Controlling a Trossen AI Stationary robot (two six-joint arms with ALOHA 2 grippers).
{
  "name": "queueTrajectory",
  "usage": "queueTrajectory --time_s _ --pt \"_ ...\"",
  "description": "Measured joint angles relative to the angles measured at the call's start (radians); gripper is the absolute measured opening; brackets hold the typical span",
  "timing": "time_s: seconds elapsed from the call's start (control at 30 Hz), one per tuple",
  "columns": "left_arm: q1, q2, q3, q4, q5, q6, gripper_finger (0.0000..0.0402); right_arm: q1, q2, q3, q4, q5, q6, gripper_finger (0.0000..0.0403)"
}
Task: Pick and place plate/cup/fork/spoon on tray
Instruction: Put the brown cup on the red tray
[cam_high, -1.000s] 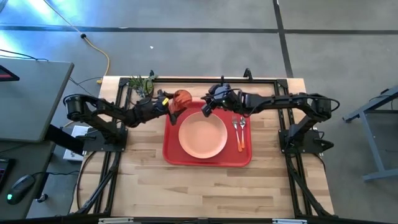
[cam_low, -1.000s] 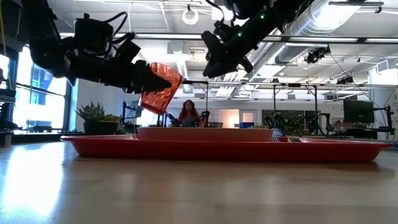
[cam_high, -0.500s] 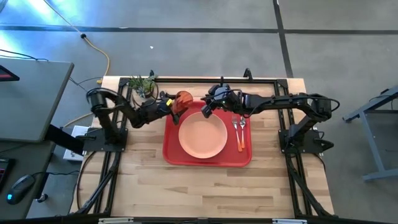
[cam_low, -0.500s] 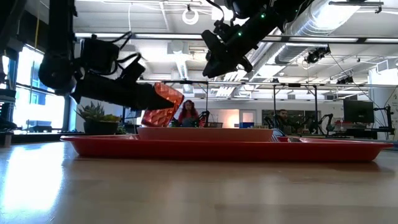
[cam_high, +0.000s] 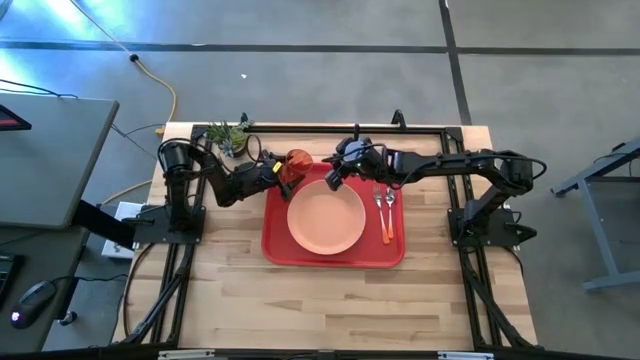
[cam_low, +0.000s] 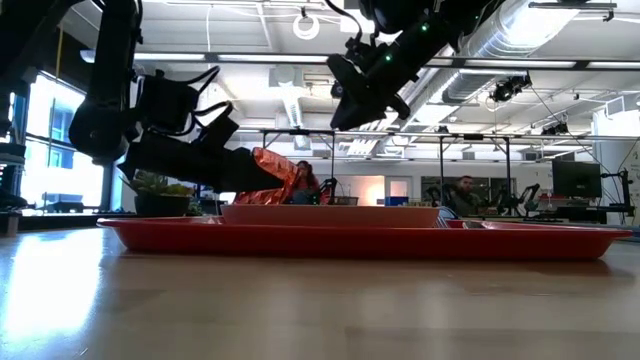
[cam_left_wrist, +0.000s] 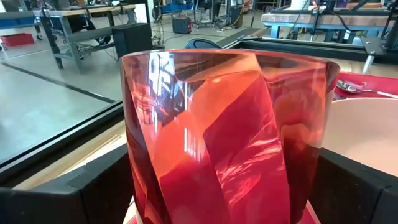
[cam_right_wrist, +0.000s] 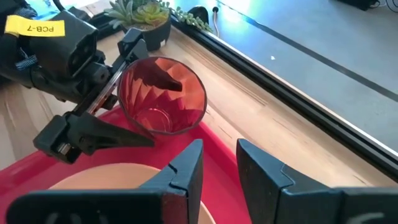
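The red tray (cam_high: 333, 248) lies in the middle of the table, and the peach plate (cam_high: 325, 217) sits flat on it, taking the left and central part. The fork (cam_high: 379, 203) and the spoon (cam_high: 389, 212) lie side by side on the tray to the right of the plate.

The cup (cam_high: 297, 163) is the only thing not yet set down. The left gripper (cam_high: 281, 171) is closed on its wall and holds it tilted over the far left corner of the tray, just beside the plate's rim. From the low view the cup seems very near the tray floor, but whether it touches cannot be seen.

To finish this step well, the left arm should bring the cup upright before it lowers, so the base meets the tray flat, and keep it off the plate's edge. Only then should the fingers release.

The right gripper (cam_right_wrist: 216, 163) hovers above the far edge of the tray, slightly open and holding nothing.
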Motion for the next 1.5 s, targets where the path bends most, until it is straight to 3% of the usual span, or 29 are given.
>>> queueTrajectory --time_s 0.23,0.43,0.87,1.23,1.5 --pt "0.000 -0.005 0.000 -0.015 -0.001 -0.037 0.0394 0.000 0.000 0.000 -0.020 0.014 0.035 0.0090" --pt "-0.005 -0.020 -0.001 -0.026 0.066 -0.034 0.0398 0.002 0.007 0.001 0.008 0.012 0.050 0.0090" --pt "-0.023 -0.021 -0.001 -0.037 0.084 0.063 0.0399 0.024 0.245 0.002 0.459 -0.093 -0.009 0.0090" --pt "-0.019 -0.021 -0.001 -0.039 0.102 0.056 0.0400 -0.022 0.310 0.002 0.717 -0.333 -0.166 0.0090" --pt "-0.019 -0.021 -0.001 -0.041 0.099 0.030 0.0400 -0.015 0.411 0.002 0.834 -0.343 -0.245 0.0090"
